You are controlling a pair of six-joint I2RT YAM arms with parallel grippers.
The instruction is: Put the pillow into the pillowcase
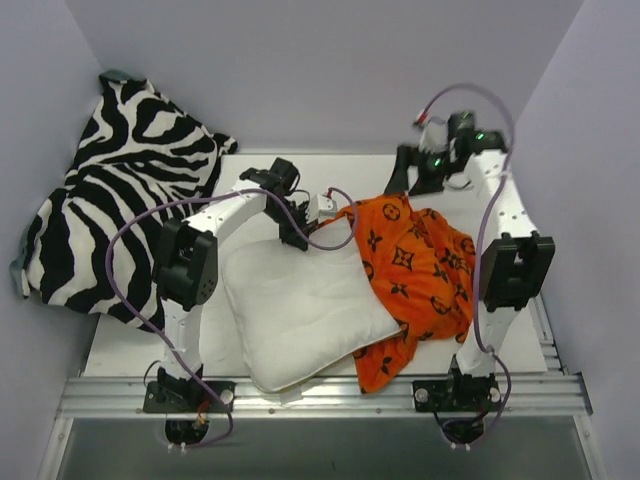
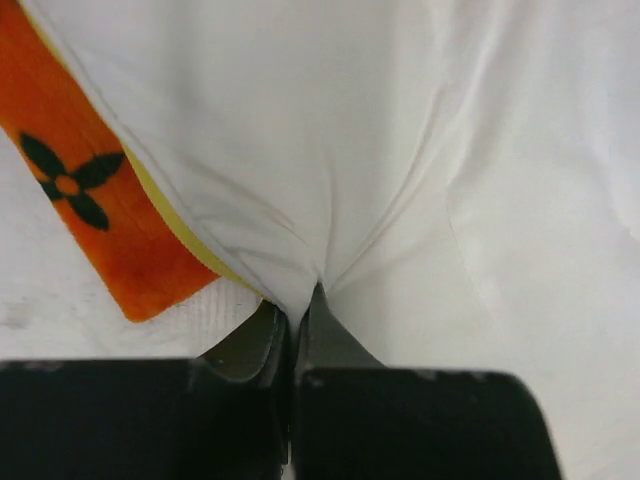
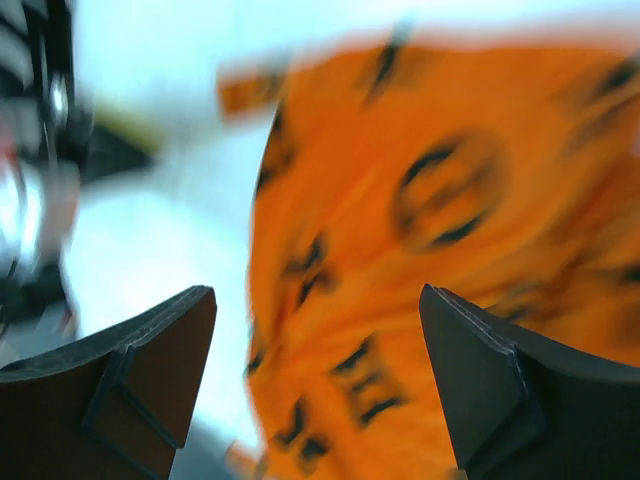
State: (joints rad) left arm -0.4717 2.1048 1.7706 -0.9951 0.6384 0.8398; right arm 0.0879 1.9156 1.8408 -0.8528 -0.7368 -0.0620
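**Pillow** (image 1: 300, 310): soft white rectangular cushion, finely textured cover, thin yellow piping (image 2: 175, 228) on the seam. It lies flat on the bench (image 1: 110, 352), front centre. The near corner reaches the metal front rail (image 1: 330, 392). The orange cloth lies under its right edge, and orange also shows beneath its near right corner. Most of the cushion is uncovered.

**Pillowcase** (image 1: 420, 265): bright orange limp fabric with dark flower, star and monogram prints. It is rumpled in loose folds on the right half of the bench, from the far middle down to the front rail. In the left wrist view one hemmed orange edge (image 2: 95, 205) lies just beside the piped seam.

**Left gripper** (image 1: 298, 236): black jaws pressed together, pinching a raised fold of the pillow's white cover at its far edge. Creases fan out from the pinch.

**Right gripper** (image 1: 402, 180): black, wedge-shaped jaws spread wide, near the pillowcase's far edge. The wrist view is blurred and shows orange cloth beyond the tips. Whether they touch it cannot be told.

**Zebra cloth** (image 1: 120, 200): black-and-white striped, heaped at the far left against the wall and hanging over the bench's left edge, apart from the pillow.

**Room**: bare white bench shows between the zebra cloth and the pillow, and along the far side. Grey walls close in on three sides.
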